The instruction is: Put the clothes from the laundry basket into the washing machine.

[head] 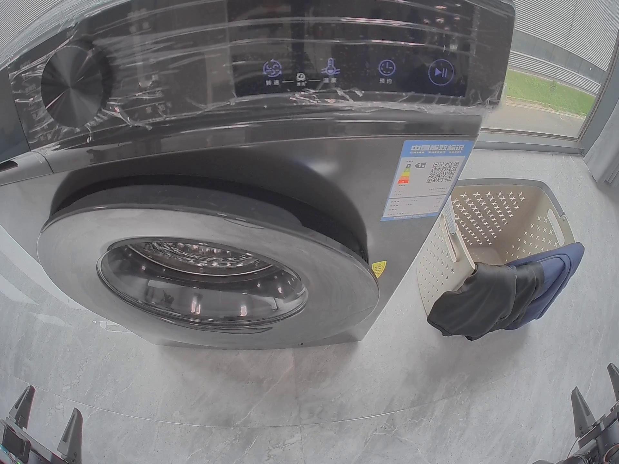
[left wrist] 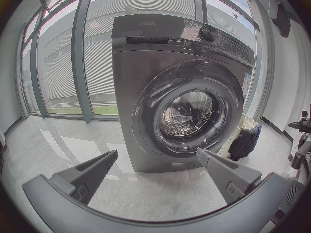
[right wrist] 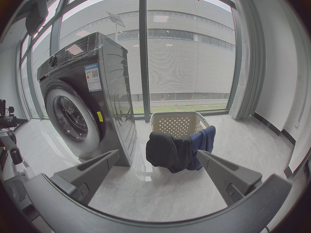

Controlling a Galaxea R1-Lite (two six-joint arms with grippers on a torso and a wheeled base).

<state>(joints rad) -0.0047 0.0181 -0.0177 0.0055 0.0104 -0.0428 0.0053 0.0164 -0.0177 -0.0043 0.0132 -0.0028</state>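
Not started: clothes [head: 490, 298] drape laundry basket [head: 509, 217] rim, centre-right; washing machine [head: 258, 162] unloaded (door looks shut); left gripper [left wrist: 155, 152], right gripper [right wrist: 157, 152] gaping, empty.

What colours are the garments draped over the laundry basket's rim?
A black garment and a navy blue garment; clearest in the right wrist view.

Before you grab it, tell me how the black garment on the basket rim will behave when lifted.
The black garment hangs in soft folds over the laundry basket rim, so it will probably sag limply. It lies against the blue garment, so lifting may drag that along.
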